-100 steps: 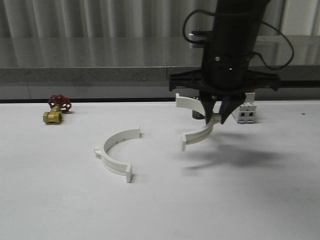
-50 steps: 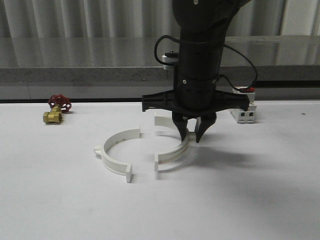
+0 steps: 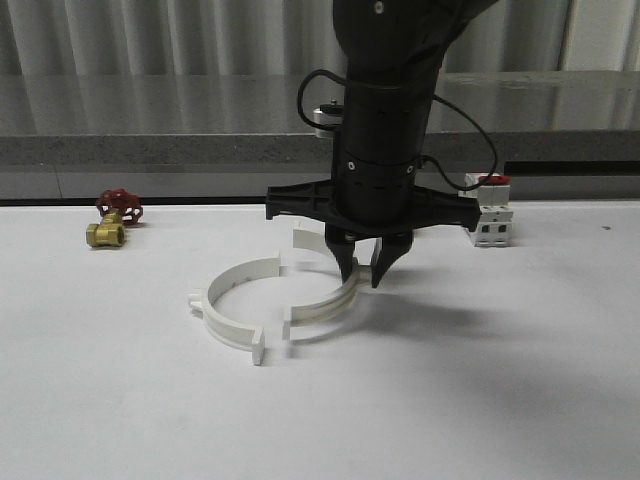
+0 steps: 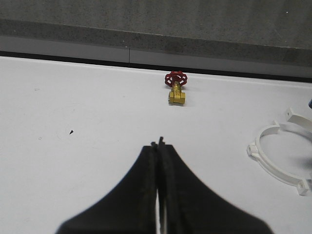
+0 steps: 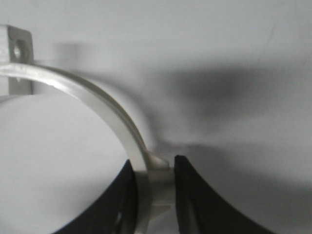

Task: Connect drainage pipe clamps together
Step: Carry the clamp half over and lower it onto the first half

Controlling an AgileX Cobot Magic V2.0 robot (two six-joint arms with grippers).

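Two white drainage pipe clamps are on the white table. One half-ring (image 3: 225,325) lies flat left of centre, its open side facing right; the left wrist view also catches this half-ring (image 4: 269,168). My right gripper (image 3: 362,272) is shut on the middle of the other half-ring (image 3: 318,310), whose end tabs face the resting half with a small gap between them. In the right wrist view, the right gripper (image 5: 153,163) squeezes the held half-ring (image 5: 97,102) across its band. My left gripper (image 4: 158,146) is shut with nothing in it, over bare table.
A brass valve (image 3: 112,222) with a red handwheel sits at the back left, also seen as the valve (image 4: 176,88). A white breaker (image 3: 490,222) with a red switch stands at the back right. A grey ledge (image 3: 150,150) runs behind the table.
My right arm has carried its half-ring leftward and lower, from the back right to just beside the resting half. The resting half has not moved.
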